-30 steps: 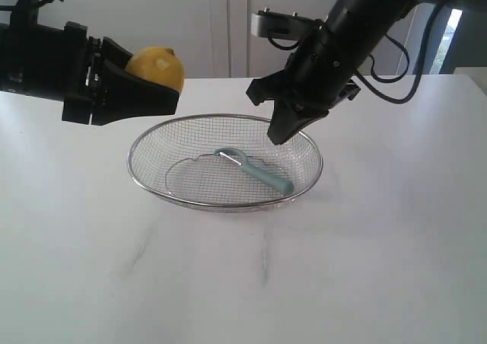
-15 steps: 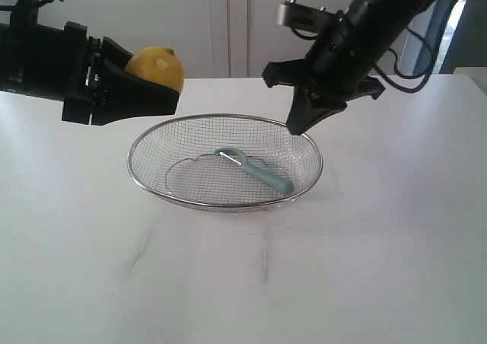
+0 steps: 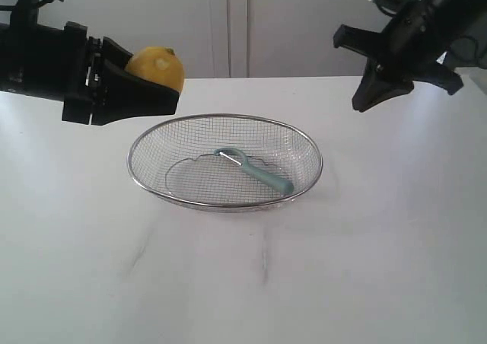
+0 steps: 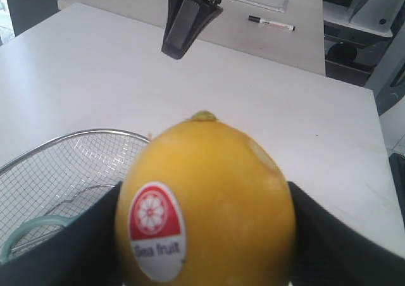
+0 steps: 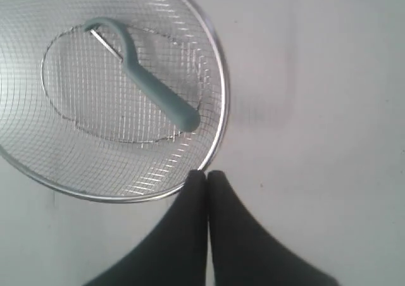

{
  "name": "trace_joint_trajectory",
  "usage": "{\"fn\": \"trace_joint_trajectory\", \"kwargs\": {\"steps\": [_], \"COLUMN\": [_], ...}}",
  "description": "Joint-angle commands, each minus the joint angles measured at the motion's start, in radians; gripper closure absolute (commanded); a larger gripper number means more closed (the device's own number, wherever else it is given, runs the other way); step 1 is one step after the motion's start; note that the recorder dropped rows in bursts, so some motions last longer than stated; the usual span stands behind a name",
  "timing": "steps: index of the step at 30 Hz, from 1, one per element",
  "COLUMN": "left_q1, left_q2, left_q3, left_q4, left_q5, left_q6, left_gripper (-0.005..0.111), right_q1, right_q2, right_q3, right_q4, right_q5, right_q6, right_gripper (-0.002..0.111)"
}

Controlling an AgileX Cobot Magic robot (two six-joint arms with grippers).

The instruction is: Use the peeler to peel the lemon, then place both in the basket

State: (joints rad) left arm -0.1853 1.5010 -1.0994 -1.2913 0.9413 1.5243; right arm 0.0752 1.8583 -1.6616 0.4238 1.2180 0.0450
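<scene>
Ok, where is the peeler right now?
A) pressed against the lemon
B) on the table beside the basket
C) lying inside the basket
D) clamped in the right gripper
C: the peeler lies on the mesh inside the basket; the right gripper is shut and empty, the left gripper holds the lemon.

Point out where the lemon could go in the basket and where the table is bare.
In the basket, the mesh between the peeler and the rim nearest the left gripper holding the lemon is bare. The table is bare in front of the basket and between it and the right gripper. Crowded: the peeler's half.
</scene>
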Motion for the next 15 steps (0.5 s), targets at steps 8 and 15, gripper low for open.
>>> {"fn": "trace_joint_trajectory", "kwargs": {"steps": [8, 15], "left_q1": [0.005, 0.003], "left_q2": [-0.005, -0.005], "left_q3": [-0.007, -0.007], "left_q4": [-0.030, -0.030], "left_q5": [0.020, -0.011], "left_q6": [-0.010, -0.077], "left_gripper": [0.107, 0.107], "right_q1": [-0.078, -0.078], "right_q2": [-0.013, -0.013], "right_q3": [-0.003, -0.003], "right_q4": [-0.028, -0.028], "right_q5": [0.003, 0.003], "right_q6": [0.061, 0.061], "right_gripper": [0.108, 0.108]}}
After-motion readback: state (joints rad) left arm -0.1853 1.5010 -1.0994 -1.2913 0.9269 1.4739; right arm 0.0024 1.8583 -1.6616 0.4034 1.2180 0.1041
